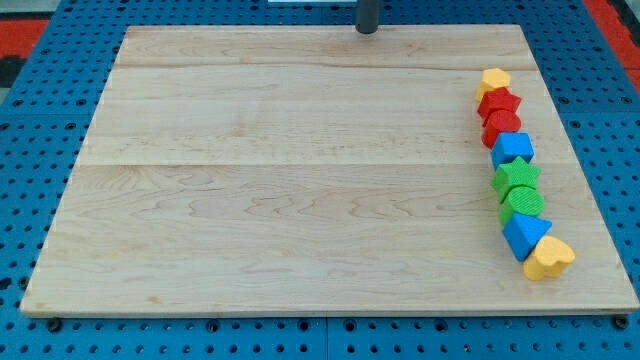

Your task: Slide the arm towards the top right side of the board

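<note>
You see only a short stretch of your arm: the dark grey rod, coming down from the view's top edge a little right of centre. It stands upright, with no visible tilt. Your tip [367, 31] is its rounded lower end, sitting very near the view's top. The arm above the rod lies outside the picture.

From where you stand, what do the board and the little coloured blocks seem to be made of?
The board looks like pale wood with a smooth finish: fine grain and plank seams show. The blocks, like the green star and yellow heart, look like matte plastic, perhaps printed; faint ridges show.
</note>
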